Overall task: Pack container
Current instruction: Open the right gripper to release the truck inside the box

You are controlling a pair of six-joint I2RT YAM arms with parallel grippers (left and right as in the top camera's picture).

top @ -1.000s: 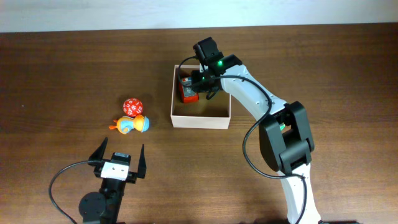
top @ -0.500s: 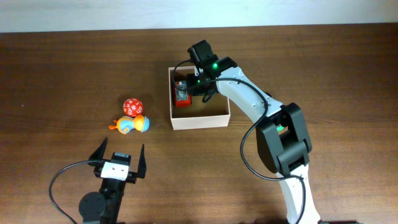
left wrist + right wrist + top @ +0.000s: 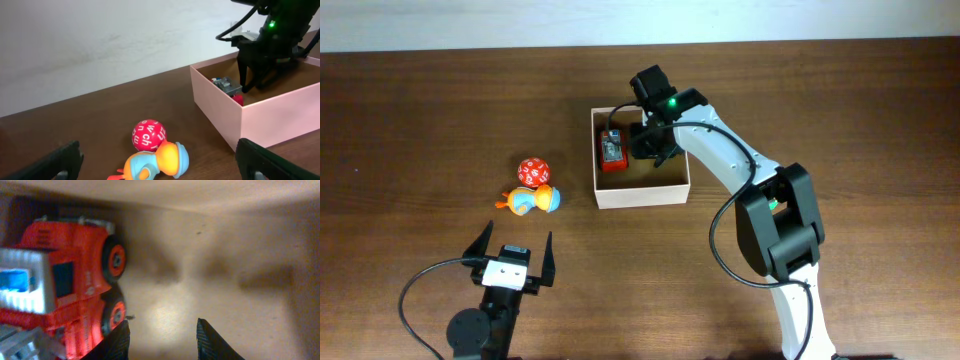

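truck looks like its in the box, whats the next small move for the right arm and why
Probably move the right gripper left inside the container, to push the truck against the left wall. Its jaws stand open with nothing between them, the red truck lies beside them on the container floor, and the red ball and duck toy lie outside it, not yet packed.
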